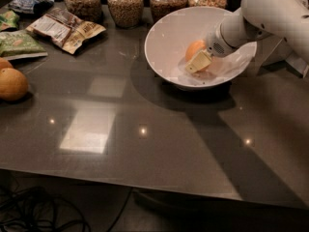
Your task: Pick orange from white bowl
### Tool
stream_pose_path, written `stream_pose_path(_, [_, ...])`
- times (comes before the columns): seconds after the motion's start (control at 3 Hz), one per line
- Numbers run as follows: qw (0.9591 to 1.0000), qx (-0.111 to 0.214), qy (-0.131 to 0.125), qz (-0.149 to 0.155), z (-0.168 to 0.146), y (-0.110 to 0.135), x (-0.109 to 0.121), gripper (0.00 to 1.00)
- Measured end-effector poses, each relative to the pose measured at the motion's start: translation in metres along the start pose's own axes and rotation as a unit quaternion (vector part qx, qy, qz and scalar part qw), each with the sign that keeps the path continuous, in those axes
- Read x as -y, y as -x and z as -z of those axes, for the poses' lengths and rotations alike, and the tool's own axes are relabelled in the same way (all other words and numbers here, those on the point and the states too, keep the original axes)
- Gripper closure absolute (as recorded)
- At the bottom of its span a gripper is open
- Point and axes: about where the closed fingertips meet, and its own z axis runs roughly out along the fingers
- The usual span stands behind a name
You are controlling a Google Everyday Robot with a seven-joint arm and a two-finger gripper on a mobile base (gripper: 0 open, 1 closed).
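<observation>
The small bright orange [193, 49] lies inside the wide white bowl [161, 35] at the back right of the dark table. My gripper [199, 62] reaches down into the bowl from the right on the white arm [270, 13]. Its pale tip lies against the orange's front right side and hides the fruit's lower part. The orange sits low in the bowl, near its bottom.
Several glass jars of grains [125, 4] stand along the back edge behind the bowl. Snack packets [65, 28] lie at the back left. Two larger dull orange fruits [11, 83] sit at the left edge. Cables [34, 211] lie on the floor below the table's front.
</observation>
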Motion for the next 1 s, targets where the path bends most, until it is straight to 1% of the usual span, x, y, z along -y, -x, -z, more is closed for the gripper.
stream_pose_path(0.33, [0.9999,0.0,0.012,0.0,-0.008,-0.001,-0.003,0.45])
stream_pose_path(0.67, [0.9998,0.01,0.017,0.006,-0.006,0.006,-0.004,0.68])
stream_pose_path(1.0, [0.9986,0.042,0.026,0.016,0.008,0.025,-0.005,0.92])
